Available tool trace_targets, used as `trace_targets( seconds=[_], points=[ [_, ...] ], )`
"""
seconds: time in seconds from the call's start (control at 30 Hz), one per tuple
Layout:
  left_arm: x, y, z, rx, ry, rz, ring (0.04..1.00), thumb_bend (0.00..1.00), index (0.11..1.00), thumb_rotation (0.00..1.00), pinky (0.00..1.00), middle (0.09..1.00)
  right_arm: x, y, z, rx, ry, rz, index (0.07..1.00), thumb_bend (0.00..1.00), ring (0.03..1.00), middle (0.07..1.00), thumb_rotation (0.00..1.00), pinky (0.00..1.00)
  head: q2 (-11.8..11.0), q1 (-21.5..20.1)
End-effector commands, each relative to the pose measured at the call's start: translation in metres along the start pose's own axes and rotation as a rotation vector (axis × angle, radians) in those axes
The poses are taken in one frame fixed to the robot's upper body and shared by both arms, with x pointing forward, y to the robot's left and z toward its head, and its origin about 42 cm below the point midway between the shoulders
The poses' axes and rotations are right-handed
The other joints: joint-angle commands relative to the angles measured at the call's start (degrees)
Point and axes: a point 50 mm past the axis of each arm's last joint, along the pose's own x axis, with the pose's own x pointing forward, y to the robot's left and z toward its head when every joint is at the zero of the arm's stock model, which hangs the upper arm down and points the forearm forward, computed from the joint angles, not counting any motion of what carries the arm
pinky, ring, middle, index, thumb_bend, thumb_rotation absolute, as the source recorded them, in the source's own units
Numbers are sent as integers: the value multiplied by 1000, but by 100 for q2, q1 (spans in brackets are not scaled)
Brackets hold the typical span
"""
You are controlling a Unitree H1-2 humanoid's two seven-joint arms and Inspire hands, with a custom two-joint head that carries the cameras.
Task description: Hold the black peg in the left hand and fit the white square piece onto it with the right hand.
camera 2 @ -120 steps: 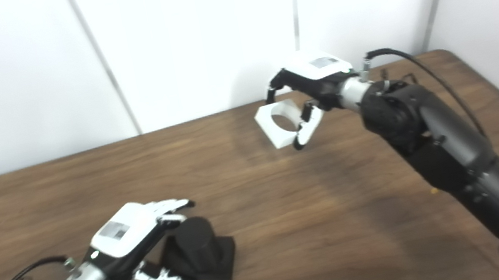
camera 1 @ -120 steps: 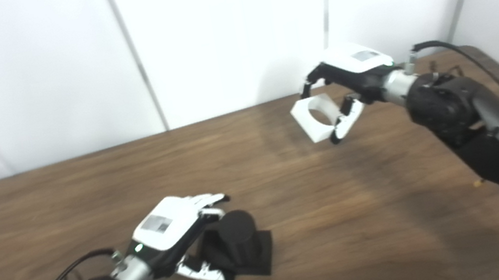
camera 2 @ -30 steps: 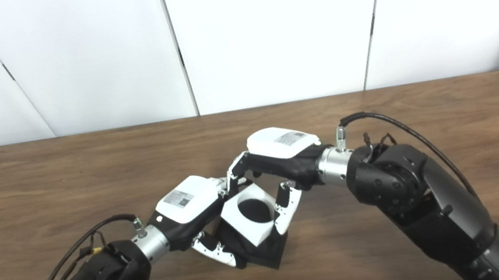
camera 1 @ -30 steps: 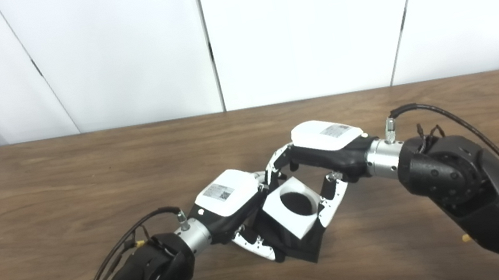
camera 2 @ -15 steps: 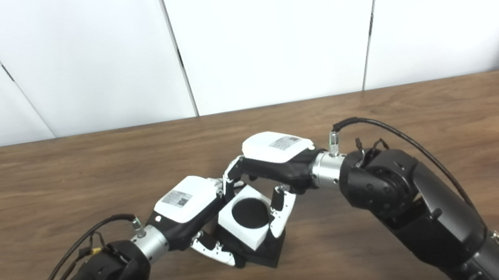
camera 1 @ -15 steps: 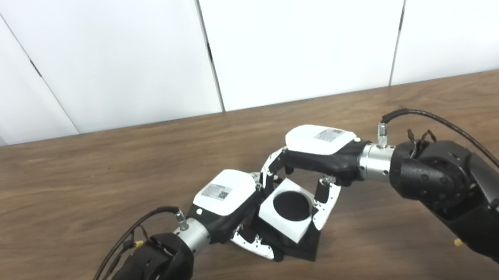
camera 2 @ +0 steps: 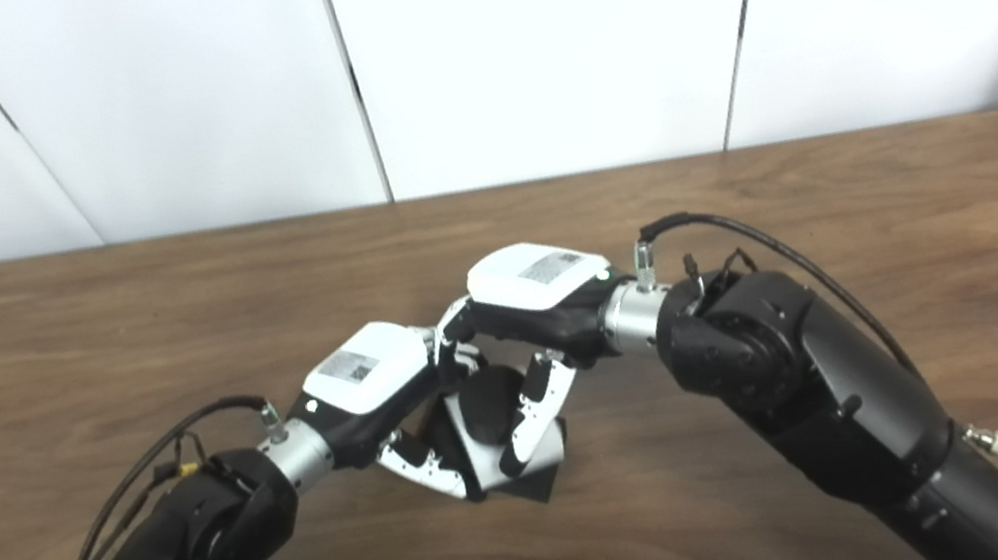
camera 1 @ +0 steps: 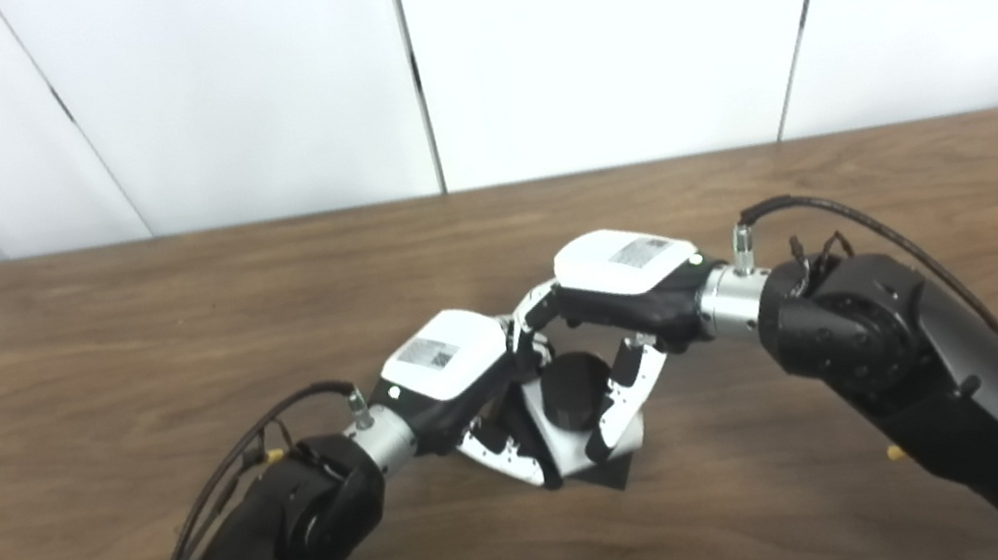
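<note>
White square piece (camera 1: 563,431) sits seated over the black peg (camera 1: 575,387), whose round top pokes up through its hole. Left hand (camera 1: 459,373) grips the peg's base just left of the peg; right hand (camera 1: 622,285) pinches the piece from the peg's right. Risk, as I judge it: the piece may be cocked and jam, or letting go unevenly could tip the peg on the wooden surface (camera 1: 116,354). Count: one peg, one piece, two hands.
</note>
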Motion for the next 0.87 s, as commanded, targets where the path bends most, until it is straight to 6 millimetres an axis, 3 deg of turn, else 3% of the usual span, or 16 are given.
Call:
trace_targets(
  seconds=[0.0, 0.2, 0.4, 0.83],
  points=[
    [-1, -27, 7, 24, -5, -128, 893, 523, 492, 74, 850, 925, 2, 1, 5, 0, -33, 43, 776, 960, 779, 808, 369, 629, 1, 0],
    [-3, -27, 4, 26, 2, -128, 878, 523, 492, 74, 847, 924, -7, -3, -9, 12, 6, 13, 811, 976, 783, 822, 369, 634, -2, -1],
    [-5, -26, 2, 36, 12, -139, 878, 523, 492, 74, 854, 922, -24, -9, -23, 43, 43, -23, 804, 941, 781, 824, 275, 641, 2, -38],
    [-9, -23, -3, 37, 22, -136, 878, 523, 492, 73, 853, 919, -88, -28, -61, 165, 222, -278, 721, 808, 747, 784, 48, 626, -18, -189]
  ],
)
